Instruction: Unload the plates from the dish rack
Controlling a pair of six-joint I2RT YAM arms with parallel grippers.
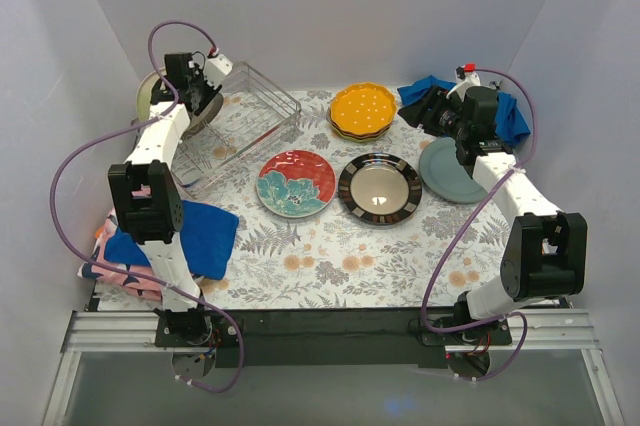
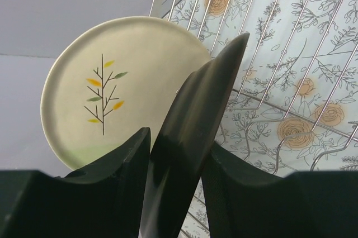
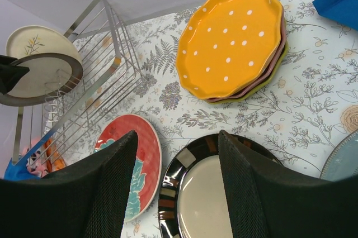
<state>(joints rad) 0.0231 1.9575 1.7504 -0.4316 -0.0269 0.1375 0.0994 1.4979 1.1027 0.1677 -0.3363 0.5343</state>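
- Your left gripper is open around a dark plate, upright at the far-left end of the dish rack, which sits in the tabletop's far-left corner.
- The cream sprig plate stands just behind it.
- Your right gripper hangs near the far-right corner, fingers apart, holding nothing.

We count one dish rack and eight plates. Two are at the rack: a dark plate and a cream plate. Six lie right of the rack: a red plate, a striped-rim plate, a stack of three and a grey plate. We see at least two blue cloths.
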